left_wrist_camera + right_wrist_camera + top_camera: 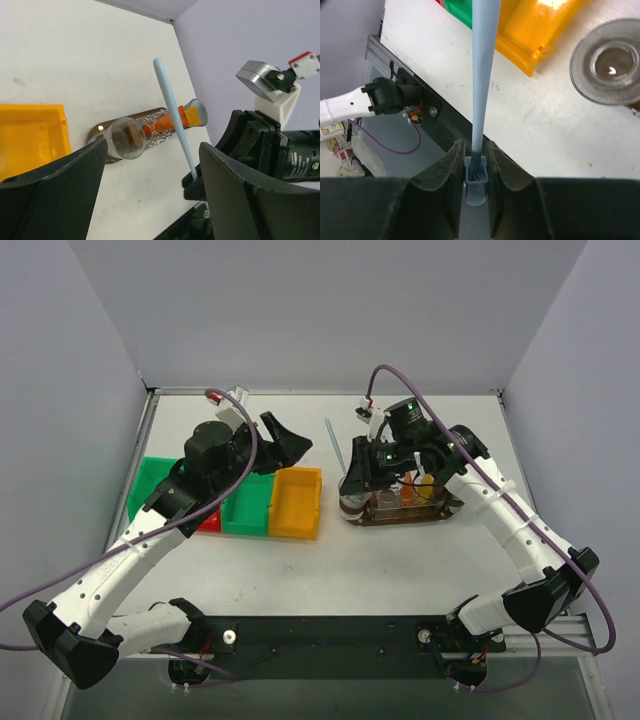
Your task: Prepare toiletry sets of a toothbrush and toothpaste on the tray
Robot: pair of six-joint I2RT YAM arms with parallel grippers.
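1. Toothbrush (482,75) is up in the air, its head pinched in the right gripper (474,165) and its handle pointing straight out, away from the fingers.
2. It's just beside the left end of the tray (400,520).
3. Left gripper (290,440) has its jaws wide apart, above the yellow bin (297,502).

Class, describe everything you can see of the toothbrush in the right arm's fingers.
The toothbrush is a slim, pale blue stick, plastic by its look, with a rounded tip. Its squared head end, bristles showing, is clamped between the right gripper's fingers. The handle juts out free in the air, touching nothing else, near one end of the tray.
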